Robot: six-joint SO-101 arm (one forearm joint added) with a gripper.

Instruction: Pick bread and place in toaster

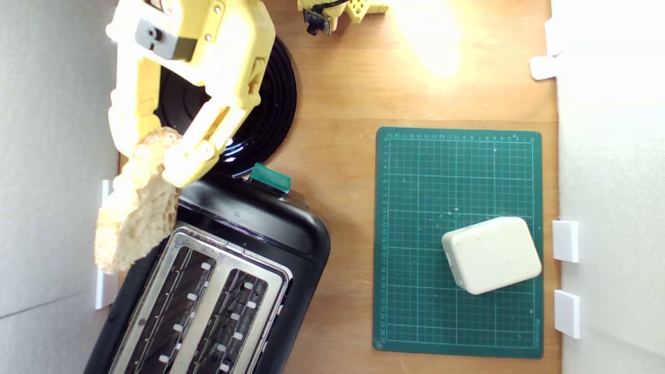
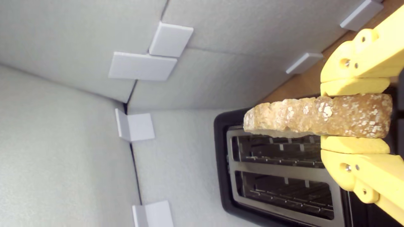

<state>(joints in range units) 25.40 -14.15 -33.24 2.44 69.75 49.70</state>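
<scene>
The irregular wedge of rustic bread [image 1: 136, 208], pale in the crumb and tan at the crust, is clamped between the two fingers of the yellow plastic gripper [image 1: 171, 156] and is carried in the air, edge-down, beside the large black two-slot toaster with the silver top plate [image 1: 218, 291]. In the exterior view the slice is seen hanging over the toaster's left corner, just off the nearer slot [image 2: 277, 151], and both slots are seen empty. The edge-down hold is judged to suit a drop into a slot, once the slice has been brought over the opening and lined up with its length.
</scene>
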